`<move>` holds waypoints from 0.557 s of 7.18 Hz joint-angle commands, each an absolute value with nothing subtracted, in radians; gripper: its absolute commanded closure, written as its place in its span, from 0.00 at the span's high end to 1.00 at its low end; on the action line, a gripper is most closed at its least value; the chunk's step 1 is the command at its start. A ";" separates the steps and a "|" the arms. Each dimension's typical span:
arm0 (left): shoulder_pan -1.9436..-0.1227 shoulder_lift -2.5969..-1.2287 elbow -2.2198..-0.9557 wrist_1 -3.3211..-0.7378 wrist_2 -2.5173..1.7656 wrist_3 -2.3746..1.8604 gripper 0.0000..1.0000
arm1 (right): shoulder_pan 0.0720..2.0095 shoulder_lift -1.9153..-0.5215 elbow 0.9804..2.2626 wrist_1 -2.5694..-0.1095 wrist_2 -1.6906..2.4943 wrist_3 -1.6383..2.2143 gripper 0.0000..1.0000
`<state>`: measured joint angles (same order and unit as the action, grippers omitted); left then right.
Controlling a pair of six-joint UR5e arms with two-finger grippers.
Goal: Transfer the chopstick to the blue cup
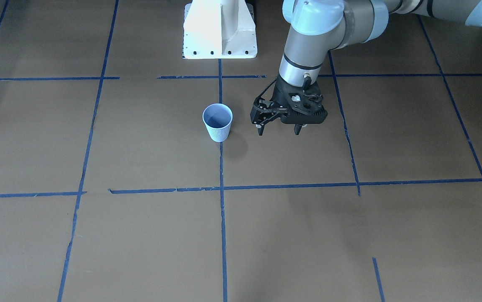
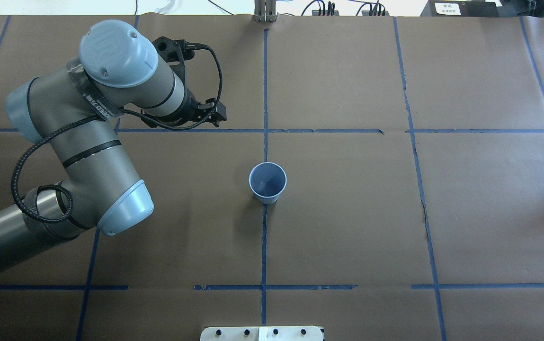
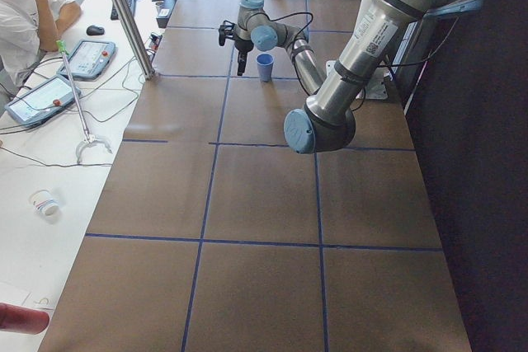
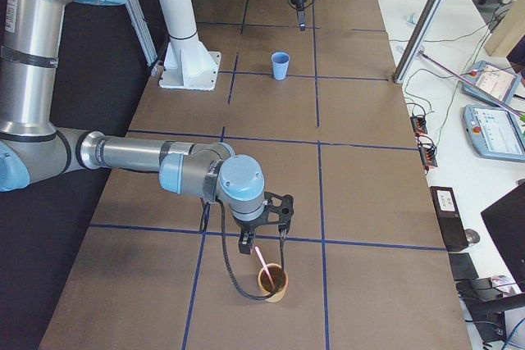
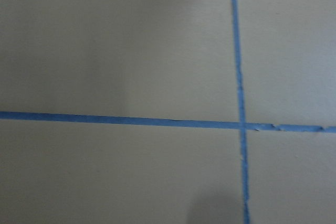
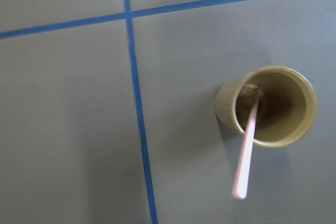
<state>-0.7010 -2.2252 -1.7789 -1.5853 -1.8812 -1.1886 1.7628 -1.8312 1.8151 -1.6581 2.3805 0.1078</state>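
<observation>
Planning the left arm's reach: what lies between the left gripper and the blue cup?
Nothing stands there. The front-facing view shows only bare brown paper between the left gripper and the blue cup.

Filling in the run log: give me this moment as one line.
chopstick: leaning in tan cup | blue cup: empty | left claw: open near blue cup | right claw: above chopstick, state unclear

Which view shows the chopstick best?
The right wrist-mounted view: the chopstick shows large, leaning out of a tan cup. Exterior right shows it small, below the right pincer. The other views do not show it.
</observation>
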 commanded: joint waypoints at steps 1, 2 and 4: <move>-0.709 -2.212 -1.793 -1.586 -1.881 -1.189 1.00 | 1.783 -1.806 1.760 -1.657 2.381 0.287 0.96; -0.709 -2.210 -1.793 -1.586 -1.881 -1.189 1.00 | 1.782 -1.720 1.667 -1.657 2.384 0.396 0.94; -0.709 -2.207 -1.810 -1.586 -1.876 -1.195 1.00 | 1.773 -1.698 1.605 -1.616 2.379 0.426 0.95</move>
<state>-0.7086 -2.2088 -1.7984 -1.5861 -1.8789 -1.1896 1.7774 -1.7204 1.6481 -1.6417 2.3804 0.3969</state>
